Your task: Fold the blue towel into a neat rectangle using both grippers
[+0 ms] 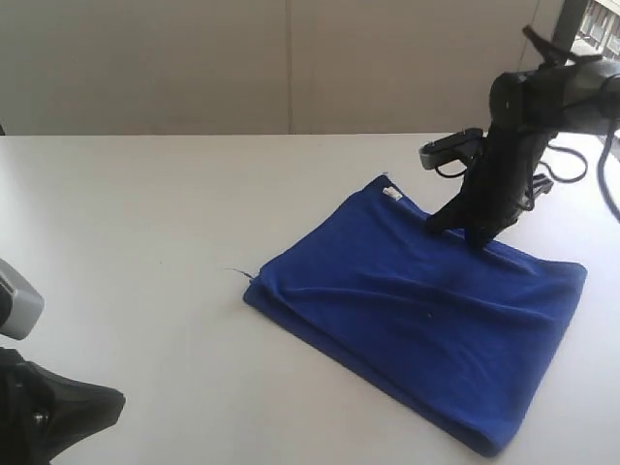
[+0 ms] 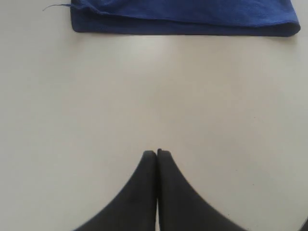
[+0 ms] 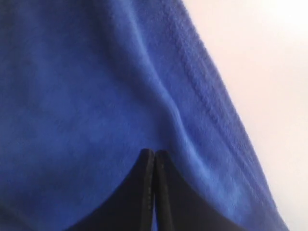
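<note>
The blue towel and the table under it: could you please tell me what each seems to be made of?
The blue towel looks like soft, fuzzy cloth, perhaps microfibre: matte nap, soft wrinkles. The table looks smooth, hard and off-white, perhaps laminate: faint sheen, no grain.

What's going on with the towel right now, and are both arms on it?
The blue towel lies on the white table, already doubled over into a rough rectangle with layered edges and a few wrinkles. The right claw is shut, its tips down at the towel's surface near one edge; whether it pinches any cloth is unclear. The left claw is shut too, over bare table and apart from the towel.
</note>
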`<state>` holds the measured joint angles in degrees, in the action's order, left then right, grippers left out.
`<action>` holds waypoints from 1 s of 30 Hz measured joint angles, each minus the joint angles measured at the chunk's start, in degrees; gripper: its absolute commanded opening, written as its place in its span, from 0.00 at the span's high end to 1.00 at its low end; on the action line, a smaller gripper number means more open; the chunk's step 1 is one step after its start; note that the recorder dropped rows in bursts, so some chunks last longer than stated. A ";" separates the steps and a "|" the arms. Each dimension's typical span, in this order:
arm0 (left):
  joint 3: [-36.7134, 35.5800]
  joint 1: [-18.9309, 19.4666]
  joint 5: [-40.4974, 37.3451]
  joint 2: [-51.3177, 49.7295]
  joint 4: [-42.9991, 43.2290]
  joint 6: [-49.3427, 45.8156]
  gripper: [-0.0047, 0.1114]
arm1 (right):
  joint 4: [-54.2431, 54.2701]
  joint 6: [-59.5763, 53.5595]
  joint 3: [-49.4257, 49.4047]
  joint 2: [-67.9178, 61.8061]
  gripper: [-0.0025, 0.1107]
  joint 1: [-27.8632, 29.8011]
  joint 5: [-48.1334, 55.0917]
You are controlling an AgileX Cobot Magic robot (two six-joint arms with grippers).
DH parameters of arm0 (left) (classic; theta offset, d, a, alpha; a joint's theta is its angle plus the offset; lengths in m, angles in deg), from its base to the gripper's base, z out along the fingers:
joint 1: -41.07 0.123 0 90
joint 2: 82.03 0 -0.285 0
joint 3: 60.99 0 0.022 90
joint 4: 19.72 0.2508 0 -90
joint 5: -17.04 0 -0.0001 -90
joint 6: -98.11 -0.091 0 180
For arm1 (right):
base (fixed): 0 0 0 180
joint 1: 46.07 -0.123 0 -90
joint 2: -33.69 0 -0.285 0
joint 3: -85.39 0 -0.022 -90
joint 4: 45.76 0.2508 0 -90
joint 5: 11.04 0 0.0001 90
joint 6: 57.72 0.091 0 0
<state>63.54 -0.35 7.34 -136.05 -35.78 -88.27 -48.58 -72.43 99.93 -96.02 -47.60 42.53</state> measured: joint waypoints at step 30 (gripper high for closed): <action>0.00 0.00 -0.82 0.00 0.00 0.00 0.96 | -2.02 -2.79 -38.99 18.50 0.98 -17.75 -3.57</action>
<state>63.54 -0.35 6.52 -136.05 -35.78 -88.27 -50.60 -75.22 60.94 -77.52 -65.35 38.96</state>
